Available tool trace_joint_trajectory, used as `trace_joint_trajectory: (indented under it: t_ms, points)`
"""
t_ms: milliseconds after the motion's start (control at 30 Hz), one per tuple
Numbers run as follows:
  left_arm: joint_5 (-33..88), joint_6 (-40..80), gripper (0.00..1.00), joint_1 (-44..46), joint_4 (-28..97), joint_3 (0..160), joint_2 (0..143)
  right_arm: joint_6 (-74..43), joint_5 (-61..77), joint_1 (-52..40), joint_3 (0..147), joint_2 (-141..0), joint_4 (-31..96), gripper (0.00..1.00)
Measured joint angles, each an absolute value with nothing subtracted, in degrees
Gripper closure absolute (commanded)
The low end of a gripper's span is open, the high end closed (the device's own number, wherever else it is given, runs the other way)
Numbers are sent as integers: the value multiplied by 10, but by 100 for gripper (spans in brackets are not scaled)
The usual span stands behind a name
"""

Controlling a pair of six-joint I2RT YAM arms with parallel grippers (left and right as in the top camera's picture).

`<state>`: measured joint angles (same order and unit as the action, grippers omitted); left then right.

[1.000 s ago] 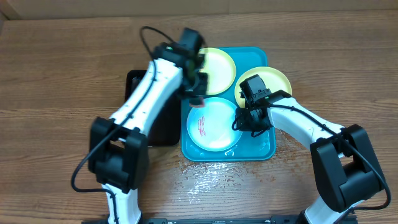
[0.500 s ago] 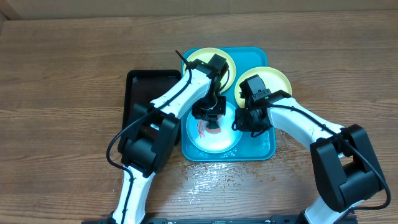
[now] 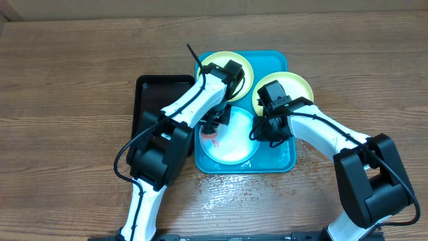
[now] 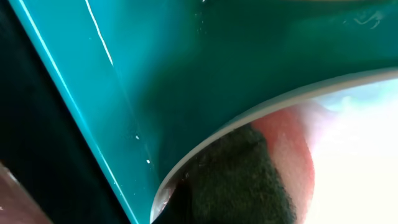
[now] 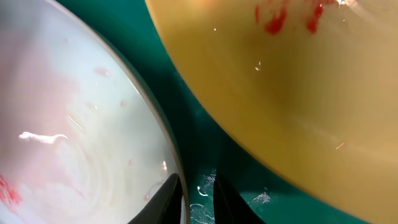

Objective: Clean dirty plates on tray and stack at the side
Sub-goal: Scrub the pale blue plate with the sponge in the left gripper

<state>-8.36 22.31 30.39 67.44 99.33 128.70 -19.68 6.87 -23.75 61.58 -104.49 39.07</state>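
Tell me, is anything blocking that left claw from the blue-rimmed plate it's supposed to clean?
Nothing visible is in the way. The left gripper sits right over the left side of the teal-rimmed plate. The only thing between them is the dark scrubbing pad it carries, which rests on the plate's edge.

A brown wood-grain table (image 3: 60, 80) fills the overhead view under even, soft light, with a pale beige strip (image 3: 281, 5) along its far edge and a wet, shiny patch (image 3: 231, 191) near the front middle.
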Motion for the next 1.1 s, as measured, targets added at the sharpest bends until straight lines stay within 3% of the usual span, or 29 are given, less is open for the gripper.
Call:
trace_joint_trajectory:
  t_ms: [133,333,533,733,1100]
  points:
    - [-55,208,96,298,673,993,1287,-197,70,-238,616,-1045,390,81]
    - [121,206,96,277,632,993,1287,-197,71,-238,616,-1045,390,81]
    - [241,206,96,320,597,992,1289,-197,70,-238,616,-1045,391,81]
    - [215,206,96,334,669,992,1290,-197,66,-237,615,-1045,397,81]
    - [1,245,96,336,700,976,1284,-197,79,-242,615,-1045,388,81]
